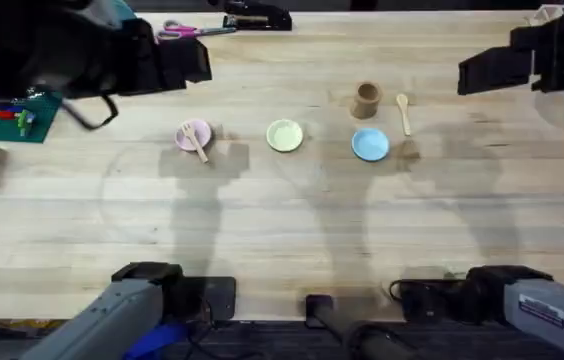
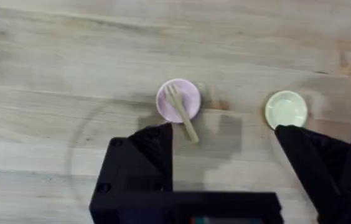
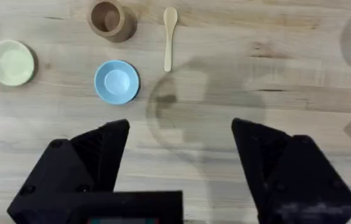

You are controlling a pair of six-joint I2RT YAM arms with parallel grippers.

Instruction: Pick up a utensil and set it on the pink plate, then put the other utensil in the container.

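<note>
Around the blue plate (image 1: 370,145) the wood lies bare on the near side — open passage there. Just behind it the cup (image 1: 366,100) stands upright, and the spoon (image 1: 403,113) lies beside the cup. The yellow plate (image 1: 284,135) sits apart to its left, bare wood between — the pink plate (image 1: 193,137), bearing the fork (image 1: 197,141), farther left.

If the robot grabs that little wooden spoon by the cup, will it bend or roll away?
Probably not. The spoon looks like stiff wood, so it should stay straight. It lies flat on the table beside the cup, so rolling seems unlikely. It looks thin and light, so a nudge from the right gripper might slide it.
</note>
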